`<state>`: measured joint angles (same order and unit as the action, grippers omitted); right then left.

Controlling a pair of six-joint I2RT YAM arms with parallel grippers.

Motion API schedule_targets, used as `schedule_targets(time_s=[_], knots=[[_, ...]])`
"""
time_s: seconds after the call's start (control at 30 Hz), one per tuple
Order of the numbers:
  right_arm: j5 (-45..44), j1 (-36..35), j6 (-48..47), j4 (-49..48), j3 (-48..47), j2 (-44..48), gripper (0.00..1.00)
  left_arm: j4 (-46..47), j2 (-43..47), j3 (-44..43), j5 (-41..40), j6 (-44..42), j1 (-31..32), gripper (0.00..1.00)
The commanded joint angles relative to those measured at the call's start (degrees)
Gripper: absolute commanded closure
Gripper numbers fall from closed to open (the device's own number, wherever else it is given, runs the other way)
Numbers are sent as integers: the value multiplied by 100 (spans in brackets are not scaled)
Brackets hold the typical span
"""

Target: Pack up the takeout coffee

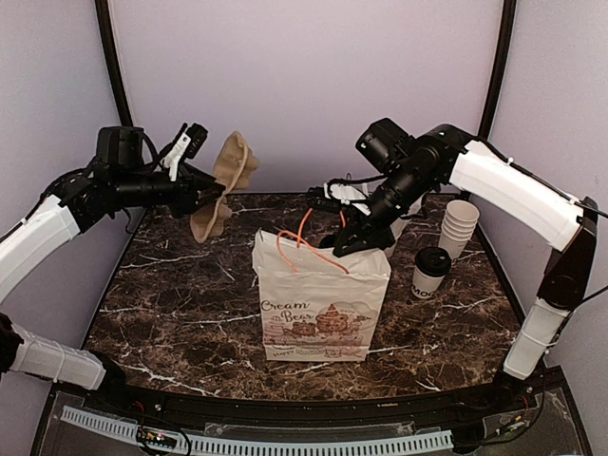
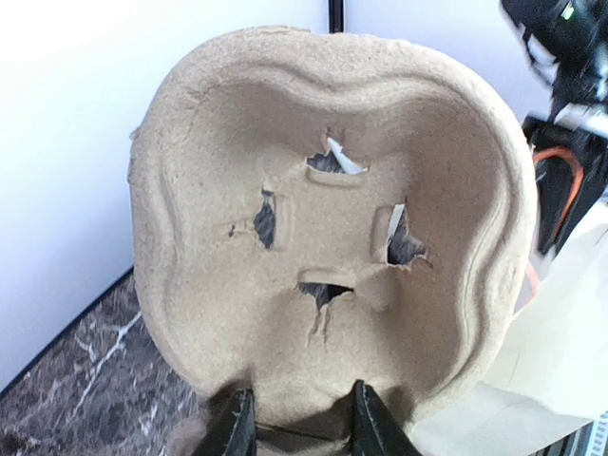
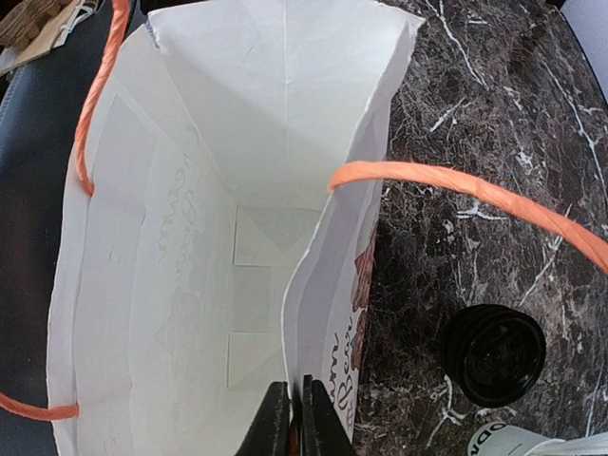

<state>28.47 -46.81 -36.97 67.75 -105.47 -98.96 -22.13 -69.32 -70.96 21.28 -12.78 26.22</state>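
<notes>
Bag held open — right tool pinching the rim of the paper bag, left tool gripping a pulp carrier aloft at its 10 o'clock. The takeout coffee stands on the worktop at the bag's 3 o'clock; next, probably, the carrier goes in level.

Dark marble table carries paper bag, takeout coffee, cup stack (lidless)

Pretty much the whole shot is a brown pulp cup carrier, standing upright with its bottom rim pinched between the jaws of the left gripper. It's got four torn slots in the middle. Dark marble table peeks out on the left, and over on the right there's a white paper bag with an orange handle.
</notes>
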Motion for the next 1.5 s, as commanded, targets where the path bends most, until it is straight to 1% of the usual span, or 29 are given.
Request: schedule_targets(time_s=[0.0,0.13,0.23,0.37,0.43,0.53,0.6,0.67,0.8,0.87,0.97,1.17,1.47], knots=[[-102,-56,128,69,-82,221,85,1308,487,-55,996,809,87,70],[-227,-47,202,-19,-65,376,68,2249,744,104,1557,1542,163,70],[-172,-31,238,-24,-106,466,57,2588,731,60,1668,1848,279,70],[-120,-5,269,31,-292,552,47,2927,559,-46,1811,1934,578,70],[-122,19,282,78,-415,604,42,2967,421,-160,1924,1928,880,70],[-21,109,284,149,-550,723,38,2935,223,-328,2017,1821,1192,71],[83,218,202,279,-649,837,37,2895,150,-424,2047,1785,1394,71],[248,411,-72,479,-652,1010,35,2837,83,-442,2083,1786,1553,71],[637,1339,-241,370,-333,1504,34,2395,90,-457,1973,1607,1952,72],[732,1646,-258,361,-199,1669,33,2268,120,-425,1906,1553,2137,72],[754,1782,-159,170,94,1873,32,2123,152,-288,1892,1582,2261,72],[767,1825,-81,141,302,1736,33,2118,177,31,1733,1536,2281,73],[1167,1817,-173,172,481,1512,32,2572,-123,186,2105,1972,2291,74]])
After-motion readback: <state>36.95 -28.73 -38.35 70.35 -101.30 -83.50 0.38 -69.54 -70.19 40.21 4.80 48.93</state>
